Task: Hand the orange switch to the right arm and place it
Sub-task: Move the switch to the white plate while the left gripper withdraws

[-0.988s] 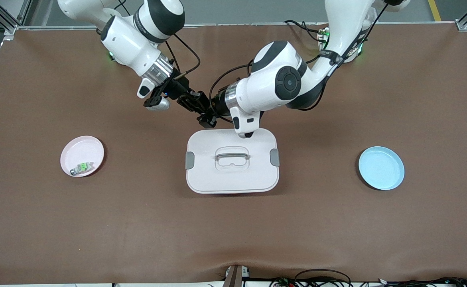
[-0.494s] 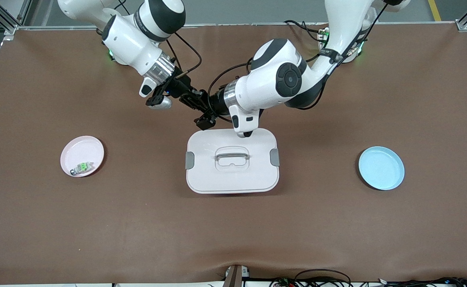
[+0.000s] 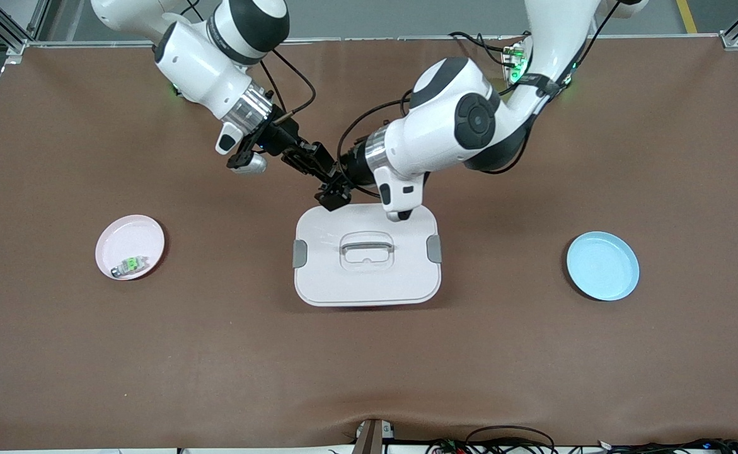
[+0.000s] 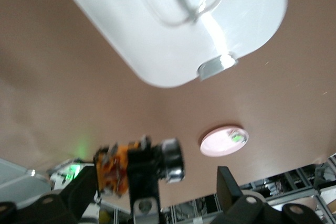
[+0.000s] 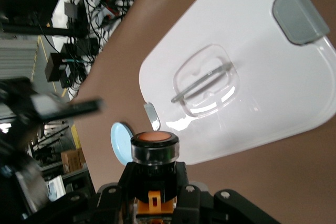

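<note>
A: Item one, the orange switch point(image 5: 154, 153). Location?

B: Pinched between the fingers of the right end effector point(image 3: 334, 192), up in the air over the edge of the white lidded box point(image 3: 367, 288) that lies toward the robots' bases. In the right wrist view its round orange button end points away from the wrist, ringed in dark metal. No lettering can be read on it.

A: Item two, the left end effector point(image 4: 152, 195).

B: Fingers spread wide, one on each side of the switch point(image 4: 139, 163) without gripping it, as the left wrist view shows. It is over the same box edge, just beside the right one.

A: Item three, the box.

B: White lid, clear recessed handle, a grey latch point(image 3: 300, 253) at each short end. Stands at the middle of the brown surface point(image 3: 369, 366). No brand or label visible.

A: Dishes?

B: Pink plate point(image 3: 124, 236) toward the right arm's end, holding a small grey part with green top point(image 3: 130, 265). Blue plate point(image 3: 602, 265) toward the left arm's end. Neither carries any writing.
</note>
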{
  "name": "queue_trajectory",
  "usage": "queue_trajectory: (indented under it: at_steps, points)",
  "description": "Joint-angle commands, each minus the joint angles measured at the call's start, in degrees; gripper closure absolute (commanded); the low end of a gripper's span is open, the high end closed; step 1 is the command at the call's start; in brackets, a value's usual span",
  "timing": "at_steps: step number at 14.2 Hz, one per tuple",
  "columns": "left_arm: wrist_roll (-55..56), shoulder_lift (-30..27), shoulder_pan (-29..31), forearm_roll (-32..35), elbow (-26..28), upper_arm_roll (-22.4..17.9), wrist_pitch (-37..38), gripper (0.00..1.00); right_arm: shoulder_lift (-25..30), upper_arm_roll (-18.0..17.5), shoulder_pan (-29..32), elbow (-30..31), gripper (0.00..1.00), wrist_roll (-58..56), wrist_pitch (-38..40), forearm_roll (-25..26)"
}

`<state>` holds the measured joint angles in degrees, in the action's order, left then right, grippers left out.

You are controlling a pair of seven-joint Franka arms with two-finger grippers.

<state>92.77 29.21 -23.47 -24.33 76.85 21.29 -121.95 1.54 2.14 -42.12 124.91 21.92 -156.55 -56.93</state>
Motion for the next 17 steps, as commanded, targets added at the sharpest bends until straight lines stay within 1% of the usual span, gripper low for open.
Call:
queue_trajectory:
  at_steps: [1,3,4,5,6,7,8,10,11,12,14,15,17]
  points:
    - [0.0,-1.8,3.9,5.9,0.0,-0.5,0.0,0.00,6.3,-0.6,3.6,2.7,0.90,-0.6,8.7,-0.6]
    - [0.0,-2.3,5.4,11.5,0.0,-0.6,0.0,0.00,8.4,-0.6,6.5,3.0,0.90,-2.7,14.0,0.2]
    - [-0.3,-3.0,5.8,15.2,0.0,-0.6,0.0,0.00,9.2,-0.6,8.4,3.1,0.90,-3.6,17.0,2.4]
    - [-1.7,-4.0,7.5,18.1,0.4,-0.5,0.5,0.00,10.0,-0.6,10.7,2.9,0.90,-4.2,20.9,7.7]
    - [-4.3,-4.5,8.7,19.4,0.5,-0.5,2.5,0.00,10.6,-0.6,12.7,2.3,0.90,-4.9,25.4,14.0]
    - [-8.8,-4.9,10.2,20.2,0.4,-0.6,4.9,0.00,11.3,-0.6,14.7,1.7,0.90,-6.4,29.5,19.8]
    - [-14.1,-5.2,12.6,21.2,0.6,-0.5,6.4,0.00,11.9,-0.6,17.0,1.0,0.90,-9.2,33.5,24.1]
    - [-22.9,-5.5,16.0,22.3,0.6,-0.6,8.1,0.00,12.1,-0.6,22.4,-1.2,0.90,-17.9,41.1,26.9]
    - [-26.2,-5.7,18.2,22.4,0.6,-0.5,8.3,0.00,12.1,-0.6,25.1,-1.4,0.89,-23.4,43.3,28.3]
    - [-29.2,-5.7,19.7,22.4,0.6,-0.6,8.5,0.00,12.2,-0.6,27.4,-1.4,0.89,-30.1,44.0,31.7]
    - [-39.3,-5.7,22.1,24.8,0.5,-0.5,8.5,0.00,12.0,-0.6,31.6,-1.5,0.89,-43.0,44.9,38.2]
    - [-43.8,-5.6,22.2,26.2,0.5,-0.6,8.5,0.00,11.9,-0.6,33.1,-1.5,0.89,-47.4,44.9,40.6]
    - [-45.8,-5.5,24.8,27.0,0.5,-1.1,9.7,0.00,11.8,-0.6,35.1,-1.6,0.89,-52.6,44.6,46.1]
